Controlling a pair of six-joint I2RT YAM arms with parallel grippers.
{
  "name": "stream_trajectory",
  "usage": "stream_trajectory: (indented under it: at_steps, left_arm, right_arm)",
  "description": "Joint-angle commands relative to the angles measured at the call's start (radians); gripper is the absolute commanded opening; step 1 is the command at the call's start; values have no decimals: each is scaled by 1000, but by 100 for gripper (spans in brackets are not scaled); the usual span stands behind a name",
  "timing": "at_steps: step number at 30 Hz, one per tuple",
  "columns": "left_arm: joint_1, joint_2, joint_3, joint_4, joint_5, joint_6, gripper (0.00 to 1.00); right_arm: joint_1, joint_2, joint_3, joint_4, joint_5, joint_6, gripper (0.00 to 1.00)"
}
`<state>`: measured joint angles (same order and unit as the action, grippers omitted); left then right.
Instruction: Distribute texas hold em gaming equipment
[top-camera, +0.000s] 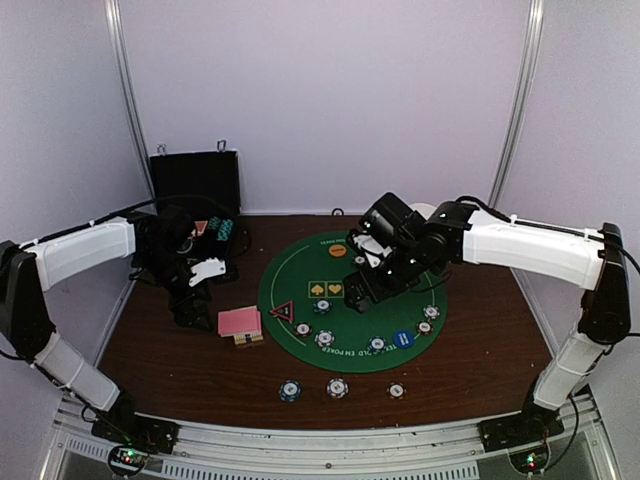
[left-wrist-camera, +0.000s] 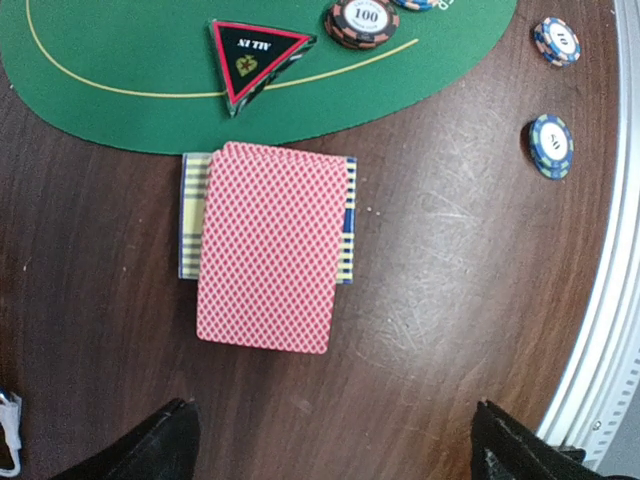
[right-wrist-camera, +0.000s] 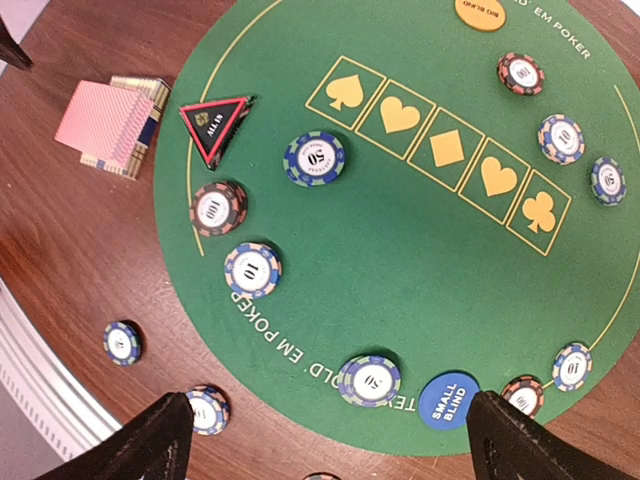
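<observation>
right claw (right-wrist-camera: 328, 425) hangs over the green mat (right-wrist-camera: 420, 260), its two fingers spread wide with nothing between them. left claw (left-wrist-camera: 332, 420) hangs over the bare wood of the desk (left-wrist-camera: 450, 300) left of the mat, fingers likewise spread wide and holding nothing. below it lies the pink-backed card stack (left-wrist-camera: 268, 250), face down on a blue-and-yellow striped box (left-wrist-camera: 190, 215) just off the mat's left edge.

the red-black triangle marker (right-wrist-camera: 213, 125) sits at the mat's left edge, nearest the cards. along the mat's near rim lie a 100 chip (right-wrist-camera: 218, 207), a 10 chip (right-wrist-camera: 252, 269), a 50 chip (right-wrist-camera: 368, 380) and the blue small-blind disc (right-wrist-camera: 447, 400), then two small chips (right-wrist-camera: 572, 365) toward the right edge. a second 50 chip (right-wrist-camera: 314, 158) lies further in, beside the row of yellow suit boxes (right-wrist-camera: 440, 150). on the far side of that row sit three more chips (right-wrist-camera: 560, 138), and the orange disc (right-wrist-camera: 480, 10) lies at the mat's far edge.

three chips (top-camera: 337, 387) lie off the mat on the wood, in a row near the desk's front edge. a black case (top-camera: 195, 185) stands with its lid raised at the far left corner.
</observation>
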<state>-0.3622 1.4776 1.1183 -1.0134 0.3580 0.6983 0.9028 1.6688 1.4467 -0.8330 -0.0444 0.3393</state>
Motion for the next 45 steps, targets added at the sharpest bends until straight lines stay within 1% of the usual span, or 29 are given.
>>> stream_trajectory:
  at_steps: [1,5,9,16,25,45]
  left_arm:
    - [-15,48,-6,80,4,126,97]
    - [-21,87,-18,160,-21,170,98]
    - [-35,126,-11,190,-33,202,97]
    - [-68,160,-43,263,-83,201,97]
    - [-73,187,-75,308,-146,219,98]
    - [-90,260,-68,336,-185,191,98]
  right_arm:
    - [2,-51,-10,19,31,57,100]
    - [4,-85,-43,42,40,89,99]
    - [7,-111,-68,60,38,107,99]
    - [12,-131,-77,69,35,115,99]
    - [19,-129,-65,71,24,110,99]
    - [25,-117,-48,49,24,110,100]
